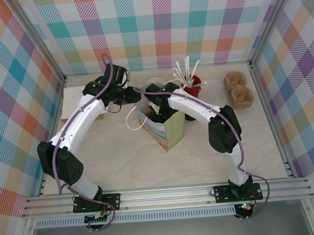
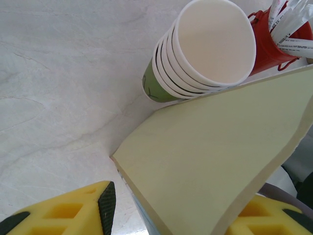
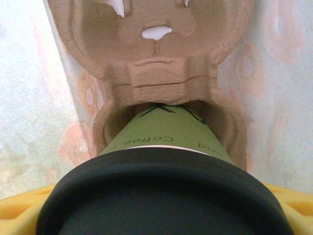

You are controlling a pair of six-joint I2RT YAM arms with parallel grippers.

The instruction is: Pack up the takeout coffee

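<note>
Takeout coffee is clamped in the right pincer, with its base at a socket of the pulp tray inside the paper bag. The left pincer is part open at the bag's wall. If you release before the base seats squarely, expect it to tip and spill.

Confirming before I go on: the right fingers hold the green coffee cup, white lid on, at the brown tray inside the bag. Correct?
Not quite. The lid is black, not white; the right wrist view shows it. The rest stands: the right fingers hold the green coffee cup at the brown tray inside the bag.
</note>
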